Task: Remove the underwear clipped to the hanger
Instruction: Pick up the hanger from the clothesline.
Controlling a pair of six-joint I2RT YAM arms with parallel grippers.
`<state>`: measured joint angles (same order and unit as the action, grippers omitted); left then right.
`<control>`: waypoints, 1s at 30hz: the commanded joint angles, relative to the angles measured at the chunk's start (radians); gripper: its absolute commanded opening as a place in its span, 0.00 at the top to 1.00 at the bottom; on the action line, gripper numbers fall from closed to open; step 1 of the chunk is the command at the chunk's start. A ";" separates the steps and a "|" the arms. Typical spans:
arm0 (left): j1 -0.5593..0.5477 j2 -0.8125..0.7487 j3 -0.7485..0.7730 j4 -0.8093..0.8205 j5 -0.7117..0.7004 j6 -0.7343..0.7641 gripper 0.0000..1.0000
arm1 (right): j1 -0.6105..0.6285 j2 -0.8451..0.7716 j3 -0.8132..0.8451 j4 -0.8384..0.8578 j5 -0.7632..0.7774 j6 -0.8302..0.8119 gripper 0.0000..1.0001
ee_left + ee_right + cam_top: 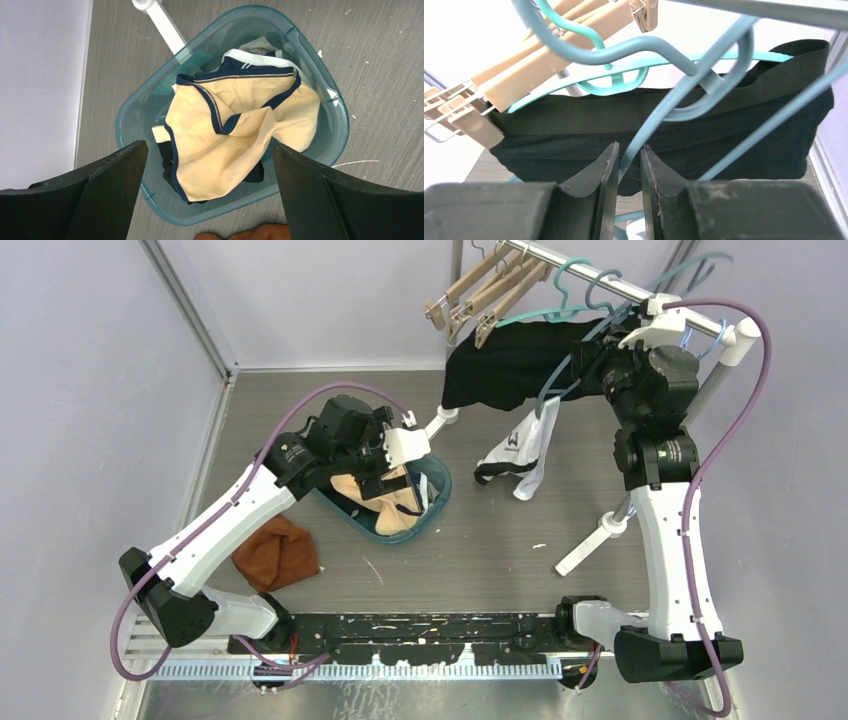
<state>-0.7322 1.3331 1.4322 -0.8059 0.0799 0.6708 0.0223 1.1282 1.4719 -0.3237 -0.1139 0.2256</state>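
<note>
Right gripper (626, 150) is closing on a wire of the teal hanger (684, 90) on the rail (600, 280); the black underwear (574, 125) hangs clipped just behind it. Left gripper (210, 146) hovers fully released above the basket (334, 125) on the bench (480, 540).

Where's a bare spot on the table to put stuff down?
Bare table between the teal basket and the rack's white foot, and in the far left corner. Crowded: the full basket, and around the hangers and black underwear.
</note>
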 commanded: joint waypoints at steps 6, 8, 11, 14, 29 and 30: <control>-0.047 0.028 0.032 0.016 0.040 0.001 0.02 | -0.004 -0.022 0.094 0.043 -0.052 0.026 0.82; -0.059 0.040 0.042 0.016 0.040 -0.004 0.02 | -0.005 -0.030 0.090 0.040 -0.071 0.040 0.84; -0.081 0.051 0.058 0.016 0.045 -0.016 0.02 | -0.004 -0.043 0.069 0.037 -0.097 0.063 0.88; -0.108 0.061 0.076 0.019 0.058 -0.028 0.02 | -0.007 -0.061 0.035 0.038 -0.138 0.100 0.95; -0.161 0.105 0.160 0.072 0.220 -0.218 0.02 | -0.027 -0.165 -0.190 0.221 -0.452 0.367 0.99; -0.161 0.108 0.163 0.076 0.228 -0.229 0.02 | -0.027 -0.175 -0.205 0.235 -0.469 0.390 0.99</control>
<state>-0.8902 1.4311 1.5425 -0.7948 0.2398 0.5259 -0.0021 1.0084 1.3098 -0.2497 -0.4706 0.5079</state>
